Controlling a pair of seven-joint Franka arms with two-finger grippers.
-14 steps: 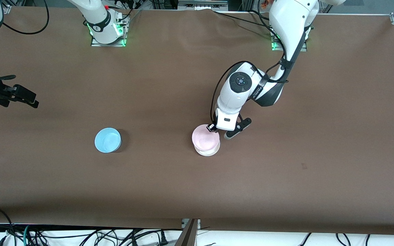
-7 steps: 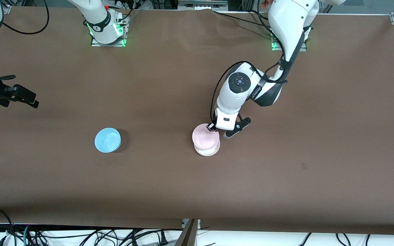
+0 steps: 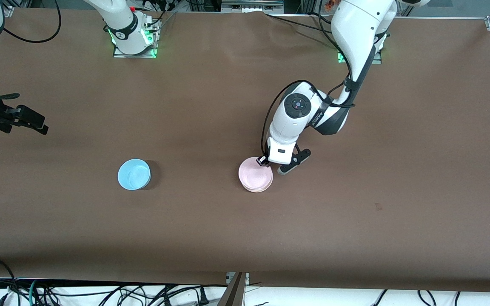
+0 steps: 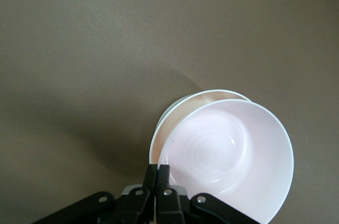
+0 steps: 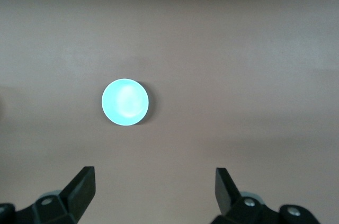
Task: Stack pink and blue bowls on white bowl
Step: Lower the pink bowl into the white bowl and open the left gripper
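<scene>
Pink bowl lowered into the white bowl

The left gripper pinches the pink bowl by its rim, fingers clamped, so the bowl sits nearly nested in the white bowl on the table. The blue bowl waits toward the right arm's end, under the idle right gripper, whose fingers stand wide.

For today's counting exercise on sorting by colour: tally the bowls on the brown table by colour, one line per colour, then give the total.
Pink bowl: 1
White bowl: 1, under the pink one
Blue bowl: 1
Total: 3 bowls
</scene>
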